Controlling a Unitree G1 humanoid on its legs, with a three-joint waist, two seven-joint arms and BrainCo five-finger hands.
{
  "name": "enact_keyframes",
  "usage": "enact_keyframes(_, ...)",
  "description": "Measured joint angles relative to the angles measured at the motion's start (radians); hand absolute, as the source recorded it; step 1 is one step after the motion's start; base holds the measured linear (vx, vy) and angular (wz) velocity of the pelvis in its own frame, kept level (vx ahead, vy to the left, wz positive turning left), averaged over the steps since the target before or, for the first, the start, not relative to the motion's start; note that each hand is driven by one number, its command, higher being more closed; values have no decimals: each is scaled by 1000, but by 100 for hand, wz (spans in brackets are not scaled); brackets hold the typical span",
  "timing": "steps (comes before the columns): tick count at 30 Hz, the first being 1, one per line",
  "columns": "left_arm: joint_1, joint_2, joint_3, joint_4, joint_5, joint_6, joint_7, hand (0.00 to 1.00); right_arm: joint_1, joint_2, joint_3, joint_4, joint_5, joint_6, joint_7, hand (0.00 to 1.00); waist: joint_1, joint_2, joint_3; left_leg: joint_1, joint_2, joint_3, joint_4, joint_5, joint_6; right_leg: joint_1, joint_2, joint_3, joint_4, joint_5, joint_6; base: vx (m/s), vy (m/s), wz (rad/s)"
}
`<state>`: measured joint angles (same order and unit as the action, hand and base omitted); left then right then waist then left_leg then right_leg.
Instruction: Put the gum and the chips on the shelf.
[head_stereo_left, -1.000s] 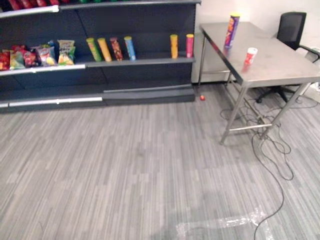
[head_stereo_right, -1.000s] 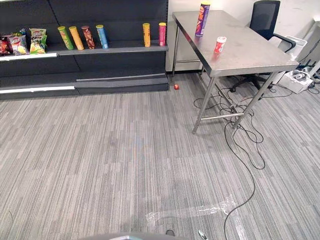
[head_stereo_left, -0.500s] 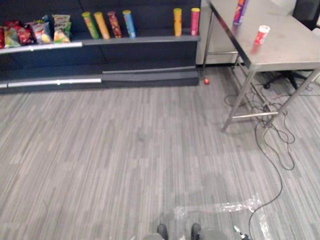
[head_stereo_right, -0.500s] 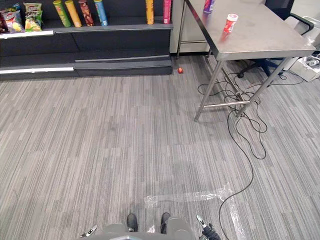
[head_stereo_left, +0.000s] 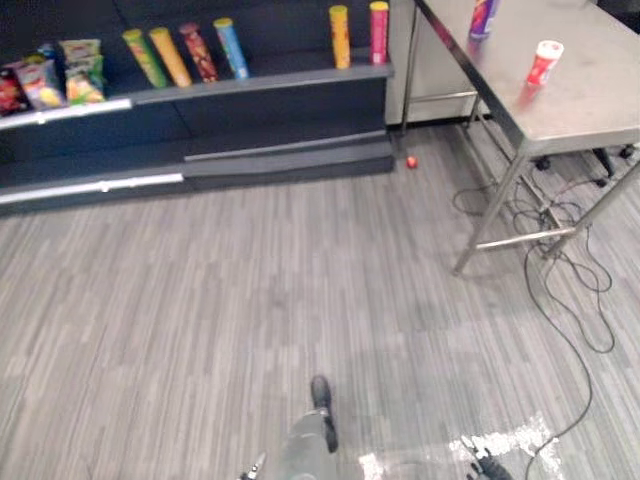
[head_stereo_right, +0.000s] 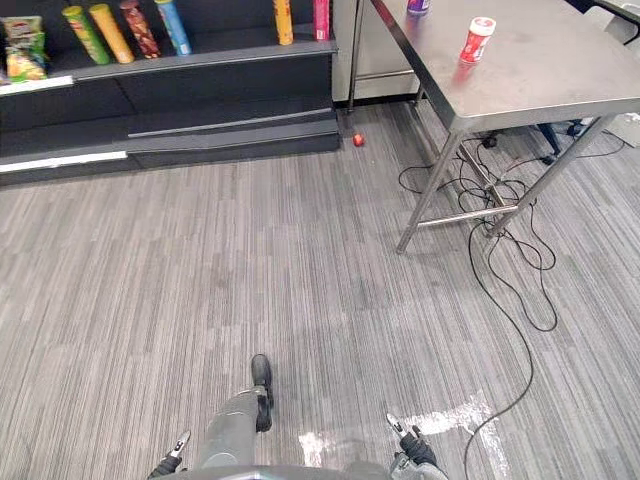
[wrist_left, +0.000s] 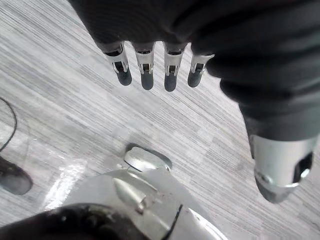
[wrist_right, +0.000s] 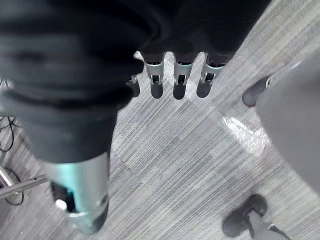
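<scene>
While left hand (wrist_left: 147, 75) and right hand (wrist_right: 180, 82) hang empty, gum (head_stereo_left: 545, 62) and chips (head_stereo_left: 483, 15) stand on table (head_stereo_left: 600, 95)

Both relaxed, nothing held; gum mid-table, chips at its far edge; both likely light, stiff, slick; grip round the middle.

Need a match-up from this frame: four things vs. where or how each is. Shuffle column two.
1. gum tub
2. red ball
3. snack bags
4. left hand

A. on the floor by the base of the shelf
B. on the shelf, at its left end
C. on the steel table
D. open, holding nothing

Pairs: 1-C, 2-A, 3-B, 4-D
</scene>
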<state>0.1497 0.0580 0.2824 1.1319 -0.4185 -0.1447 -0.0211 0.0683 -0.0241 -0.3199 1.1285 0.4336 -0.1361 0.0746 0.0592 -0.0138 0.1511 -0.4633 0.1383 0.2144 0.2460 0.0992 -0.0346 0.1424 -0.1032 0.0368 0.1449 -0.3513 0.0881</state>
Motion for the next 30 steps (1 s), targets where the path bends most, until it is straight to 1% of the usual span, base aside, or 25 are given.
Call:
enact_keyframes(1, -4, 9, -1, 2, 2, -8, 2, 0, -7, 11, -12, 11, -3, 1, 2, 0, -5, -19, -19, -8, -19, 24, 13, -21, 18, -23, -32, 21, 8, 34, 7, 578, 337, -24)
enact_keyframes(3, -13, 25, -10, 22, 5, -6, 7, 0, -18, 24, -56, 30, -3, 3, 2, 0, -12, -35, -41, -5, -47, 62, 60, -71, 67, -55, -66, 66, 53, 153, -4, 623, 365, -17)
enact_keyframes(5, -13, 36, -41, 25, 11, -2, 9, 0, -19, 27, -78, 30, -4, 5, 5, 0, -10, -34, -55, 18, -54, 78, 83, -83, 85, -81, -72, 88, 116, 264, -14, 506, 276, -24)
enact_keyframes(6, -10, 41, -53, 24, 12, 2, 9, 0, -17, 35, -106, 27, -4, 4, 11, 0, -9, -33, -57, 64, -58, 80, 87, -98, 93, -99, -70, 104, 198, 345, -12, 465, 245, -35)
enact_keyframes(7, -6, 45, -64, 24, 13, 3, 10, 0, -16, 35, -113, 27, -5, 4, 12, 0, -12, -33, -60, 89, -59, 80, 89, -110, 94, -106, -69, 103, 244, 384, -10, 420, 203, -30)
enact_keyframes(9, 6, 65, -120, 24, 63, 3, 7, 0, 4, 30, -125, 26, -5, 2, 20, 0, -29, -22, -80, 186, -71, 70, 80, -197, 96, -175, -66, 84, 479, 555, 7, 439, 180, 1)
enact_keyframes(10, 0, 67, -132, 22, 76, 2, 6, 0, 11, 29, -123, 26, -4, 2, 22, 0, -41, -13, -79, 238, -79, 54, 66, -272, 94, -249, -69, 68, 664, 555, 25, 458, 139, 21)
enact_keyframes(11, -10, 76, -129, 22, 80, 1, 3, 0, 10, 31, -116, 27, -4, 3, 23, 0, -44, -28, -75, 262, -94, 48, 69, -299, 84, -314, -76, 55, 804, 482, 21, 351, 65, 24)
enact_keyframes(12, -20, 80, -129, 23, 81, 3, 4, 0, 11, 32, -102, 26, -4, 4, 23, 0, -48, -33, -67, 295, -102, 41, 67, -313, 88, -370, -75, 42, 904, 411, 6, 308, 2, 14)
enact_keyframes(13, -23, 67, -116, 23, 87, 2, 4, 0, 15, 25, -101, 16, -1, 3, 24, 0, -54, -19, -52, 358, -95, 32, 43, -336, 81, -429, -64, -5, 986, 326, -41, 216, -36, 4)
enact_keyframes(14, -21, 60, -110, 24, 87, 3, 4, 0, 15, 21, -103, 8, 2, 1, 26, 0, -55, -9, -47, 393, -88, 32, 31, -344, 75, -455, -58, -28, 1007, 289, -55, 302, -81, -4)
enact_keyframes(15, -16, 43, -86, 25, 89, 3, 3, 0, 18, 13, -93, -20, 1, -1, 29, 0, -58, 7, -40, 450, -69, 28, 16, -370, 65, -503, -48, -71, 1001, 237, -47, 286, -126, -1)
enact_keyframes(16, -17, 29, -46, 23, 90, 3, 3, 0, 21, 11, -78, -31, 2, -6, 39, 0, -57, 10, -37, 500, -55, 23, 1, -387, 48, -541, -46, -108, 944, 202, -50, 238, -114, 9)
enact_keyframes(17, -16, 23, -27, 24, 90, 4, 3, 0, 21, 11, -72, -35, 3, -8, 41, 0, -57, 9, -36, 523, -49, 19, -9, -393, 40, -551, -47, -127, 892, 190, -48, 295, -225, 30)
enact_keyframes(18, -21, 7, 14, 22, 89, 4, 1, 0, 21, 11, -62, -46, 4, -12, 42, 0, -58, 11, -37, 561, -24, -4, -21, -412, 8, -567, -48, -182, 725, 180, -49, 270, -230, 38)
enact_keyframes(19, -22, 2, 29, 22, 89, 4, 0, 0, 22, 8, -62, -48, 4, -15, 41, 0, -58, 11, -37, 572, -13, -14, -25, -420, -5, -569, -47, -201, 650, 181, -48, 434, -364, 49)
enact_keyframes(20, -22, -5, 53, 22, 89, 3, -1, 0, 21, 10, -59, -50, 4, -17, 41, 0, -56, 10, -38, 597, 4, -30, -47, -432, -26, -569, -44, -216, 482, 193, -35, 322, -273, 40)
enact_keyframes(21, -22, -8, 61, 22, 89, 4, -3, 0, 22, 10, -53, -51, 4, -17, 41, 0, -57, 10, -38, 610, 13, -38, -58, -440, -41, -562, -44, -214, 392, 204, -25, 475, -362, 43)
enact_keyframes(22, -23, -13, 74, 23, 89, 5, -4, 0, 32, 12, -46, -51, 6, -17, 42, 0, -56, 8, -38, 636, 22, -52, -78, -453, -63, -550, -42, -217, 316, 273, -34, 524, -331, 28)
enact_keyframes(23, -20, -44, 83, 39, 87, 11, -10, 0, 24, -11, -44, -51, 1, -18, 41, 0, -50, 47, -49, 660, 63, -66, -103, -440, -58, -535, 1, -256, 327, 226, -54, 633, -363, 33)
enact_keyframes(24, -32, -54, 88, 38, 90, 14, -25, 0, 18, -13, -34, -49, -3, -20, 42, 0, -52, 52, -50, 660, 71, -74, -97, -396, -49, -537, 2, -267, 369, 183, -79, 513, -275, 27)
enact_keyframes(26, -49, -81, 91, 38, 108, 17, -31, 0, 15, -22, -25, -46, -3, -17, 43, 0, -52, 63, -52, 662, 95, -98, -93, -333, -70, -511, 10, -302, 381, 145, -105, 459, -292, 31)
enact_keyframes(27, -52, -96, 107, 19, 113, 16, -35, 0, 15, -24, -21, -41, -4, -16, 43, 0, -53, 71, -54, 665, 113, -113, -86, -291, -72, -482, 27, -314, 371, 137, -118, 423, -265, 26)
enact_keyframes(28, -52, -97, 111, 12, 118, 15, -36, 0, 15, -25, -18, -38, -5, -16, 43, 0, -55, 77, -59, 665, 122, -120, -80, -272, -74, -465, 36, -319, 362, 134, -124, 392, -217, 23)
enact_keyframes(30, -55, -102, 117, -1, 119, 17, -45, 0, 13, -25, -7, -19, -14, -16, 44, 0, -55, 73, -59, 641, 140, -157, 11, -213, -86, -403, 58, -333, 319, 127, -133, 349, -161, 22)
